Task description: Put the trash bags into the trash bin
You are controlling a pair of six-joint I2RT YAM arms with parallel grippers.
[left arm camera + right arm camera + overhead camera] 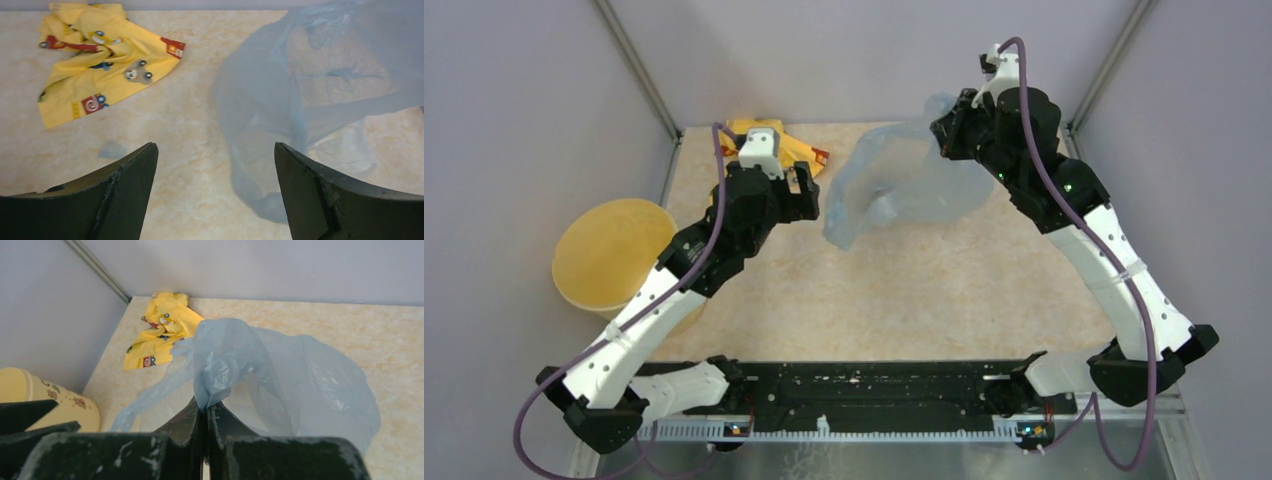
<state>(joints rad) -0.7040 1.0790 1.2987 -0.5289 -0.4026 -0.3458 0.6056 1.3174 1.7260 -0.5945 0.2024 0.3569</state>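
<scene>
The trash bag [904, 185] is a thin pale blue-grey film, lifted at its far right end and trailing down onto the table toward the middle. My right gripper [946, 128] is shut on a bunched fold of it [220, 380]. The bag also shows in the left wrist view [310, 100]. My left gripper [804, 195] is open and empty, just left of the bag's lower end, its fingers [125, 190] wide apart over bare table. The trash bin [612, 252], a pale yellow bucket, stands at the table's left edge beside my left arm; it also shows in the right wrist view [45, 395].
A yellow cloth with red and grey marks [774, 140] lies crumpled at the back left corner, behind my left gripper; it shows in the left wrist view [100, 65] too. Grey walls and metal posts close the back and sides.
</scene>
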